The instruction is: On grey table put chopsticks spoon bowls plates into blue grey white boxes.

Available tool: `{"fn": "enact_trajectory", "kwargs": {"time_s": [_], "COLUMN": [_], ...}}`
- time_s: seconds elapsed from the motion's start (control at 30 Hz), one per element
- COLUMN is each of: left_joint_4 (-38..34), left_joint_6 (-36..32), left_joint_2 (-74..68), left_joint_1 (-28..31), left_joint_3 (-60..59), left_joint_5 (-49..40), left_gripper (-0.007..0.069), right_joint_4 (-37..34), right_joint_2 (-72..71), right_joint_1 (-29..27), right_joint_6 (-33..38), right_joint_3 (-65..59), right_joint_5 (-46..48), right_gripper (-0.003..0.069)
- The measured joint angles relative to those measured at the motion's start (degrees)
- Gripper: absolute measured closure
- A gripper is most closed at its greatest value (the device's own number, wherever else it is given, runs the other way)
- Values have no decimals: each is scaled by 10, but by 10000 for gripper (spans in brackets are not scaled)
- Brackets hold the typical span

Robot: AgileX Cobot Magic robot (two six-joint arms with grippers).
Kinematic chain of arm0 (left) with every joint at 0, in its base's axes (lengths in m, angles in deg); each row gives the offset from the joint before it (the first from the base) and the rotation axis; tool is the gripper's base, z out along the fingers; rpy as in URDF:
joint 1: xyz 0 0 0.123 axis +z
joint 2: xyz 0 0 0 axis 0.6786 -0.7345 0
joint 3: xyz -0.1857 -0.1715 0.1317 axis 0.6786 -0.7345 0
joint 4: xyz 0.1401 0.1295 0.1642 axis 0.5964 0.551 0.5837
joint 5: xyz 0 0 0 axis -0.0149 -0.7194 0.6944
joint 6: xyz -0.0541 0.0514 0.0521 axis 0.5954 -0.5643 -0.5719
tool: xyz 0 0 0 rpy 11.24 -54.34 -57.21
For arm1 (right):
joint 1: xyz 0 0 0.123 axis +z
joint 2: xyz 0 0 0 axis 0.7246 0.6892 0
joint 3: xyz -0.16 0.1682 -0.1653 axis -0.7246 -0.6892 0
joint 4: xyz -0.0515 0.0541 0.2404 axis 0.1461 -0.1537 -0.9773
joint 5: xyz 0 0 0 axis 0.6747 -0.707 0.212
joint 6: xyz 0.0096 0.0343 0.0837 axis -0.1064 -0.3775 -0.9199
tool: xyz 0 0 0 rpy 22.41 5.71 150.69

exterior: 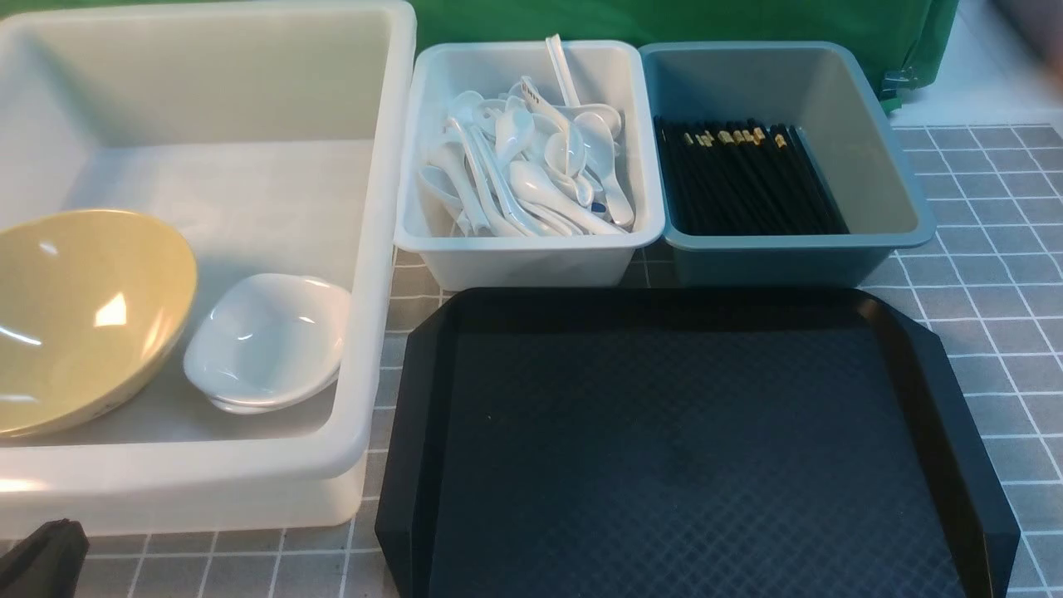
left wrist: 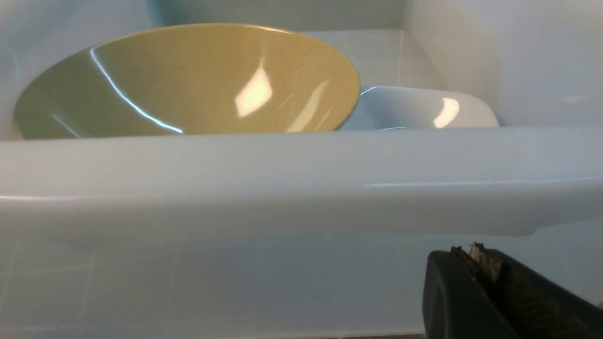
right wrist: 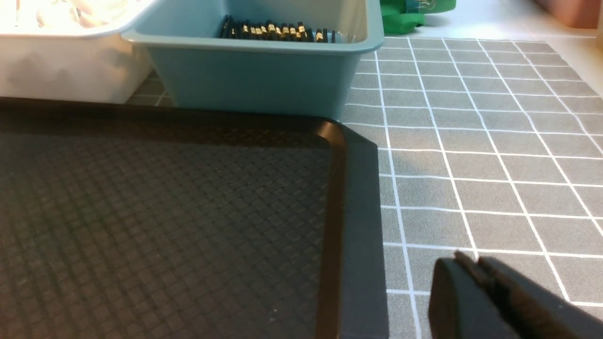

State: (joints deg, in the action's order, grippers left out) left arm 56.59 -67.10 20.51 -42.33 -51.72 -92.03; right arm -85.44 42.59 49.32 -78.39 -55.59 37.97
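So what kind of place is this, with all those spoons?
Probably a canteen-style dish-sorting station set up on a table. One bin holds a heap of white spoons, another a row of black chopsticks, and a black serving tray sits in front.

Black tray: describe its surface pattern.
The black tray has a woven-looking diamond texture inside a smooth raised rim, clearest in the right wrist view.

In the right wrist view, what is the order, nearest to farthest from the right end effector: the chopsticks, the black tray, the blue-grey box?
1. Black tray: its rim lies just beside the right end effector, which is slightly open.
2. Blue-grey box: stands beyond the tray's far edge.
3. Chopsticks: lie inside that box, behind its near wall.
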Motion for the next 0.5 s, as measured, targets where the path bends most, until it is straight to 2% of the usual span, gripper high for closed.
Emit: {"fn": "enact_trajectory", "kwargs": {"time_s": [0.5], "left_joint_4": [0], "left_joint_6": [0], "left_joint_2": [0], "left_joint_1": [0], "left_joint_3": [0], "left_joint_5": [1], "left_gripper": [633], "right_joint_4": [0], "right_joint_2": [0], "right_joint_1": [0], "right_joint_6": [0], "right_joint_3": [0], "right_joint_5": [0], "right_gripper": [571]}}
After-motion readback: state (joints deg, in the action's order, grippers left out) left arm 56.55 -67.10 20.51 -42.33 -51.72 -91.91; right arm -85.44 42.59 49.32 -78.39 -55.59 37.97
